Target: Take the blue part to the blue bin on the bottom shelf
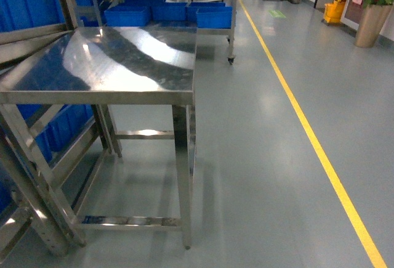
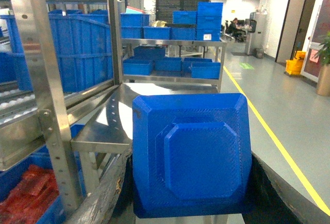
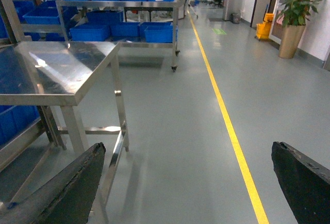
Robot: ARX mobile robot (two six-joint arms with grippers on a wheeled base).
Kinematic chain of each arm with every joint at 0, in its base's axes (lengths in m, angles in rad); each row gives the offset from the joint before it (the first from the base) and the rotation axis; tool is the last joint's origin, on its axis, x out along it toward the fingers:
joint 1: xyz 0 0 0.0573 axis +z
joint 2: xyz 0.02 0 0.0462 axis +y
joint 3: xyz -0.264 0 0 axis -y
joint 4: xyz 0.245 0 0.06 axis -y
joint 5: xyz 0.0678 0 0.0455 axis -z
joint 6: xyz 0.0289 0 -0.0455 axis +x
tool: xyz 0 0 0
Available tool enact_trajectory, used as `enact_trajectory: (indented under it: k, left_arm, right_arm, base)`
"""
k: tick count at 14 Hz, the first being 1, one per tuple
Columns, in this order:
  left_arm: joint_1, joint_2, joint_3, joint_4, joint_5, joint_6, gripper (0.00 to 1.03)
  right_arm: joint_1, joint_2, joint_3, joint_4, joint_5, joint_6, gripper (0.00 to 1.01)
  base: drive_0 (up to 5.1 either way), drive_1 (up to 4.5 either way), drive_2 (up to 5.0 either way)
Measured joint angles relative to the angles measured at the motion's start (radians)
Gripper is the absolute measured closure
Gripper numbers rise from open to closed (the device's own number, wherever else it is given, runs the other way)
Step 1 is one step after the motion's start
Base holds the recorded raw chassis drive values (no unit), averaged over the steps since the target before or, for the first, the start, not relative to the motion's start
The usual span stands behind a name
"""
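Note:
The blue part [image 2: 191, 152], a square block with cut corners and a raised octagonal face, fills the middle of the left wrist view. My left gripper [image 2: 190, 158] is shut on it, one dark finger [image 2: 105, 193] on each side. The part hangs in the air in front of the small steel table [image 2: 103, 126]. To the left stands the steel rack [image 2: 44, 80], with a roller-track level [image 2: 15, 103]; below that level sits a blue bin [image 2: 49, 214] holding red pieces. My right gripper [image 3: 188, 149] is open over bare floor, nothing between its fingers. Neither gripper shows in the head view.
The small steel table [image 1: 111, 64] stands close on the left of the head view, rack posts [image 1: 37, 206] beside it. A wheeled rack with blue bins [image 1: 209, 15] is behind. A yellow floor line [image 1: 308, 132] runs along the grey floor at right; a potted plant [image 1: 375, 9] stands far right.

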Motion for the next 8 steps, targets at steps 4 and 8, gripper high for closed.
enact_trajectory:
  k: [4,8]
  left_arm:
    - [-0.001,-0.001,0.000,0.000,0.000,0.000,0.58]
    - [0.001,0.001,0.000,-0.001,0.003,0.000,0.58]
  right_arm:
    - [0.000,0.000,0.000,-0.004,0.000,0.000,0.03]
    - [0.000,0.000,0.000,-0.007,0.002,0.000,0.03]
  base:
    - [0.0,4.08,-4.1]
    - [0.0,4.08,-4.1]
